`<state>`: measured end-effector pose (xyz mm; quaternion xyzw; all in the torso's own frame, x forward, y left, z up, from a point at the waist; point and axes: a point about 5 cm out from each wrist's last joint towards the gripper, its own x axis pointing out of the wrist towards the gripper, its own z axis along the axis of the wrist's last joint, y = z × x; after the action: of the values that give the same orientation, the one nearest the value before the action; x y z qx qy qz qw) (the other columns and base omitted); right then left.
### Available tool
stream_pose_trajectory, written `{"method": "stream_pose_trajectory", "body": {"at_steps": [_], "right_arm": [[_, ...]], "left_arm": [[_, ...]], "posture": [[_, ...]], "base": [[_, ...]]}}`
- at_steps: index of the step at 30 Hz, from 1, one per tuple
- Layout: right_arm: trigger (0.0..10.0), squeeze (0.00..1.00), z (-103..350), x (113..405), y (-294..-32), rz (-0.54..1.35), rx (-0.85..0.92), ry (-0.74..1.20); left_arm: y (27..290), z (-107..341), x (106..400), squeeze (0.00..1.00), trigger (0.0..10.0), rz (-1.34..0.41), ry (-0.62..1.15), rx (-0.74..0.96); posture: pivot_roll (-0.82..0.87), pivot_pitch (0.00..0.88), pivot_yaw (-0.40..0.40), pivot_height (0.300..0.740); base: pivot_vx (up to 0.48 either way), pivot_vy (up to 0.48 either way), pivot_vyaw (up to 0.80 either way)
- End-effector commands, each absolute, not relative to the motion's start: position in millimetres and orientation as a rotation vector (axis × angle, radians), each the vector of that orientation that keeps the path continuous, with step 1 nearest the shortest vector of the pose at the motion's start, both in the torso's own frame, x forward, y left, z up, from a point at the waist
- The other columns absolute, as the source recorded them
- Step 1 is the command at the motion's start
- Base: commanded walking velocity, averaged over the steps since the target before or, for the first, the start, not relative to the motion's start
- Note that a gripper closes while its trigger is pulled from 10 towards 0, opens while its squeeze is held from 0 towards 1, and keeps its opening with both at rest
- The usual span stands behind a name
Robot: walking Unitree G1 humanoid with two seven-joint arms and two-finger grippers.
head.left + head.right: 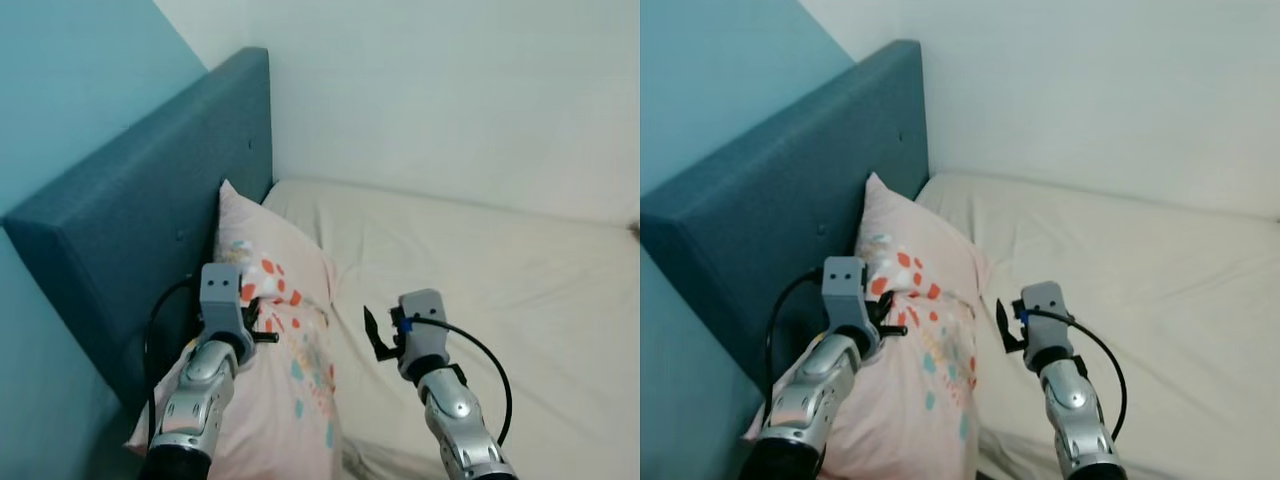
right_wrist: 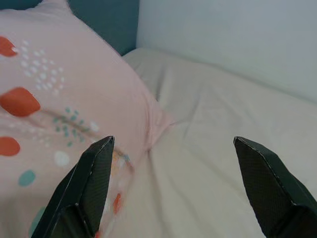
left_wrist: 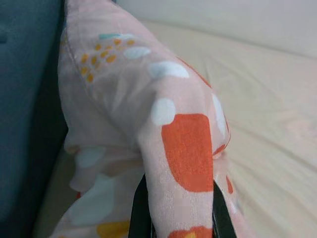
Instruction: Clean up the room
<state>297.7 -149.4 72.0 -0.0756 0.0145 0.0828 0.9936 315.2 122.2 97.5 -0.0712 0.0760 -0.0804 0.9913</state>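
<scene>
The left gripper (image 3: 176,213) has its two black fingers (image 3: 140,210) closed on a raised fold of the pink pillow (image 1: 290,330), the cloth with its orange patch bunched up between them and bulging out just ahead of the tips. The pillow, pale pink with orange, teal, white and yellow spots, stands tilted against the dark blue headboard (image 1: 140,220), which lies on the outer side of the left fingers; its upper corner points up toward the top of the headboard and its lower end runs down under the left arm. The right gripper (image 2: 173,188) hangs in the air just beside the pillow's inner edge, its fingers (image 2: 84,183) spread wide apart and holding nothing. One of those fingers sits over the pillow's edge and the other over the cream bed sheet (image 1: 480,270). Between and beyond the right fingers the pillow's lower corner meets the sheet, which is softly creased and stretches away to the white wall (image 1: 450,90). The two grippers are near each other, with the pillow's inner side between them.
</scene>
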Motion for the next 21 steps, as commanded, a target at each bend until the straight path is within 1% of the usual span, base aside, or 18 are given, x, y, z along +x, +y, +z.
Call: {"method": "stream_pose_trajectory", "body": {"at_steps": [1, 11, 21], "right_arm": [[10.0, 0.00, 70.1, 296.8, -145.0, 0.172, -0.138, 0.039], [10.0, 0.00, 69.2, 295.9, -144.3, 0.170, -0.132, 0.041], [10.0, 0.00, 70.0, 296.2, -146.3, 0.158, -0.130, 0.038]], "left_arm": [[124.2, 113.7, 318.0, 0.00, 10.0, -0.166, 0.069, -0.139], [124.7, 115.8, 316.8, 0.00, 10.0, -0.172, 0.062, -0.117], [116.4, 116.8, 316.2, 0.00, 10.0, -0.196, 0.033, -0.100]], "posture": [[-0.01, 0.005, -0.062, 0.740], [0.00, 0.020, -0.060, 0.740], [0.00, 0.023, -0.056, 0.740]], "base": [[0.000, 0.000, 0.00], [0.000, 0.000, 0.00], [0.000, 0.000, 0.00]]}}
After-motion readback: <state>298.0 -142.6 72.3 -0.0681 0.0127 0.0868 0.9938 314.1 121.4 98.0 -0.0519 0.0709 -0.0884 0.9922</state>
